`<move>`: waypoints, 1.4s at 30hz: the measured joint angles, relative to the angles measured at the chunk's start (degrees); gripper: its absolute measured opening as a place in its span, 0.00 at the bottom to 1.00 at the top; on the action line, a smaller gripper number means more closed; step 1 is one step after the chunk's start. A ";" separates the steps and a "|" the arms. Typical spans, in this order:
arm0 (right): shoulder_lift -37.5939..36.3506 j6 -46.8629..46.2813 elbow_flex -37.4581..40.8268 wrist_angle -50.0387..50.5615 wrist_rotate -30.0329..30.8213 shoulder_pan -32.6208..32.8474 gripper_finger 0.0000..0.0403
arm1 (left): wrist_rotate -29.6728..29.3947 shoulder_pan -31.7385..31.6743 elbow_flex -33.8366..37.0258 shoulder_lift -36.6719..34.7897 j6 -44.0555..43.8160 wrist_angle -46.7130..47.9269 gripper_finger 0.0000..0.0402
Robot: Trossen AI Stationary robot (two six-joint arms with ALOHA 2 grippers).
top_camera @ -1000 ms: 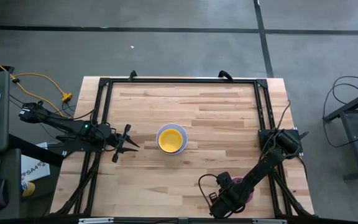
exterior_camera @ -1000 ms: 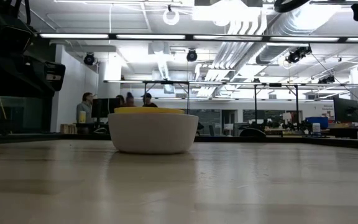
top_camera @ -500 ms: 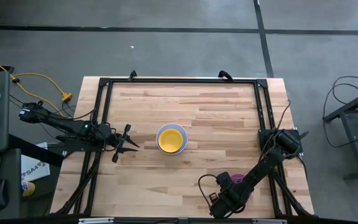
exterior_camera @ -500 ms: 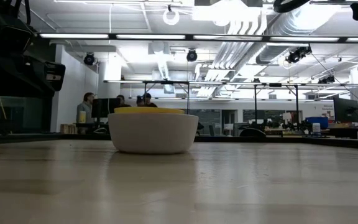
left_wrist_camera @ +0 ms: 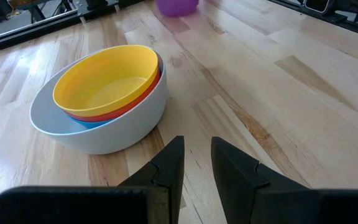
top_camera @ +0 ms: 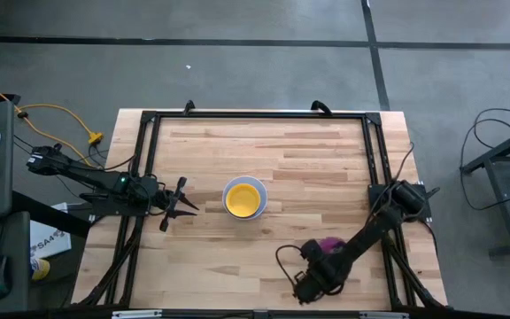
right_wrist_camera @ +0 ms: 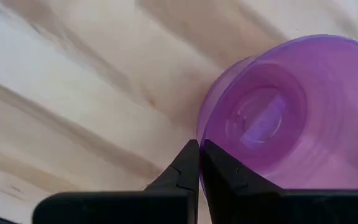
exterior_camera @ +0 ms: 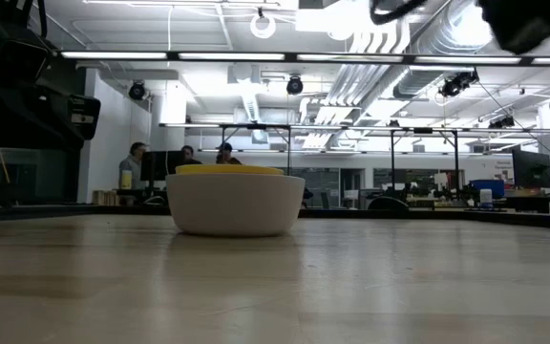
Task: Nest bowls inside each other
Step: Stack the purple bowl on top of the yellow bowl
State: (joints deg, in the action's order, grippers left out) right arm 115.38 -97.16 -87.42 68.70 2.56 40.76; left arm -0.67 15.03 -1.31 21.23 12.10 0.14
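A white bowl [top_camera: 243,198] stands on its base at the table's middle, with blue, red and yellow bowls nested in it; the stack also shows in the left wrist view [left_wrist_camera: 104,93] and the low view [exterior_camera: 235,201]. The purple bowl [top_camera: 330,244] is near the table's front right, and my right gripper [right_wrist_camera: 199,163] points down, shut on it. Part of the purple bowl [left_wrist_camera: 178,5] shows beyond the stack. My left gripper [left_wrist_camera: 194,162] waits left of the stack, open, with nothing between its fingers. My right gripper pinches the purple bowl's wall at its edge [right_wrist_camera: 201,144] between the two fingers, which come from above and point down. The bowl is tilted, to one side of the fingers. Whether it is clear of the table, I cannot tell.
A black metal frame [top_camera: 255,115] runs along the table's far, left and right edges. Bare wood lies between the stack and the purple bowl. People sit at desks [exterior_camera: 132,167] in the room beyond the table.
My right arm has swung toward the table's far edge. The purple bowl has gone with it, a little toward the far edge, and shows more fully beside the arm than before. The stack and my left arm have kept still.
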 joint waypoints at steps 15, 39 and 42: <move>-4.11 41.11 -4.29 -3.28 8.81 -16.81 0.01 | 0.00 0.00 0.00 0.00 0.01 0.00 0.20; -4.11 97.69 -10.99 -6.87 4.34 -26.12 0.01 | 0.00 -0.01 -0.01 0.00 0.00 0.00 0.20; -4.11 103.80 -10.99 -8.12 4.40 -26.14 0.01 | 0.00 -0.01 -0.01 0.00 0.02 0.00 0.20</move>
State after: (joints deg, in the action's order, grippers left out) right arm 111.26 6.63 -98.41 60.59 6.97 14.62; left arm -0.67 15.03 -1.32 21.23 12.12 0.14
